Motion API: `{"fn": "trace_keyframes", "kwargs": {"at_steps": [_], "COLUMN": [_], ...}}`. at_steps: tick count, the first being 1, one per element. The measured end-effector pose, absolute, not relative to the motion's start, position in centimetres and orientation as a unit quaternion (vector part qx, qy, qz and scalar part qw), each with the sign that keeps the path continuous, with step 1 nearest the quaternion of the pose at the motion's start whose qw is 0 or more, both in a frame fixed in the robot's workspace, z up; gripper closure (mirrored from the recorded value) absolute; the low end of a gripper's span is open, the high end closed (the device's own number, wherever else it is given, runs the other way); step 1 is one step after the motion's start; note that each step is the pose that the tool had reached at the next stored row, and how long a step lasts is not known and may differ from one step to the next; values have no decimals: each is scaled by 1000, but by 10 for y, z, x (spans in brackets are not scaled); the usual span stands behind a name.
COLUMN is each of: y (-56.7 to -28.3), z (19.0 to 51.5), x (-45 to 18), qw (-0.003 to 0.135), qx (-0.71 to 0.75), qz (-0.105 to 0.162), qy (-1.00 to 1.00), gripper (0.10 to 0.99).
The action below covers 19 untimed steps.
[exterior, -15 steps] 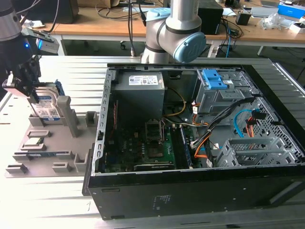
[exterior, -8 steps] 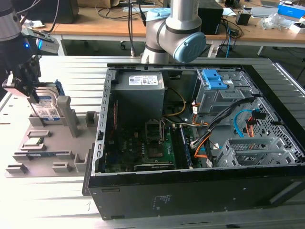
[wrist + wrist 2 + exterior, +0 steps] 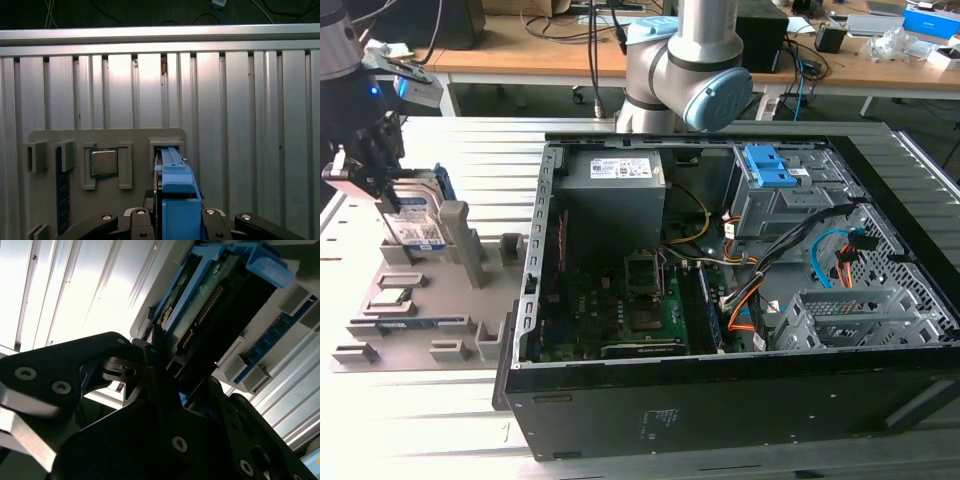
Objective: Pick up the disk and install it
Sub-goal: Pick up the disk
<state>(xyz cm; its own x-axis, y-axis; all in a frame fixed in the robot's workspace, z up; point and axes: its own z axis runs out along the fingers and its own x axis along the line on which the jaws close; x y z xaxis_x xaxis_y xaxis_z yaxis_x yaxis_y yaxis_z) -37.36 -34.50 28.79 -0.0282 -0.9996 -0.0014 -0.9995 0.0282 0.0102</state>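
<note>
The disk [image 3: 418,218], a silver drive with a white-and-blue label and a blue carrier frame, stands on edge in a slot of the grey fixture plate [image 3: 440,300] at the exterior view's left. My gripper [image 3: 390,200] has come down over its top edge. In the first wrist view the blue carrier [image 3: 176,197] sits edge-on between the two black fingers [image 3: 216,219], which press against both of its sides. The second wrist view shows the disk's connector edge [image 3: 207,305] just beyond the black fingers [image 3: 150,365]. The disk still rests in its slot.
An open computer case [image 3: 740,400] lies to the exterior view's right of the fixture, holding a blue bracket on a grey cage [image 3: 770,180], loose cables and a motherboard. A green-rimmed chip [image 3: 104,161] and a blue memory strip [image 3: 62,190] lie on the fixture. The arm's base [image 3: 685,70] stands behind the case.
</note>
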Motion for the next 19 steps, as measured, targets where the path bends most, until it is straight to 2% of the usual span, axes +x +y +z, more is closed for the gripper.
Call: {"fn": "trace_keyframes", "kwargs": {"at_steps": [19], "y": [-345], "z": [328], "x": [-373], "qw": [3], "qx": [697], "qz": [-4], "qy": [-717], "gripper": [722]}}
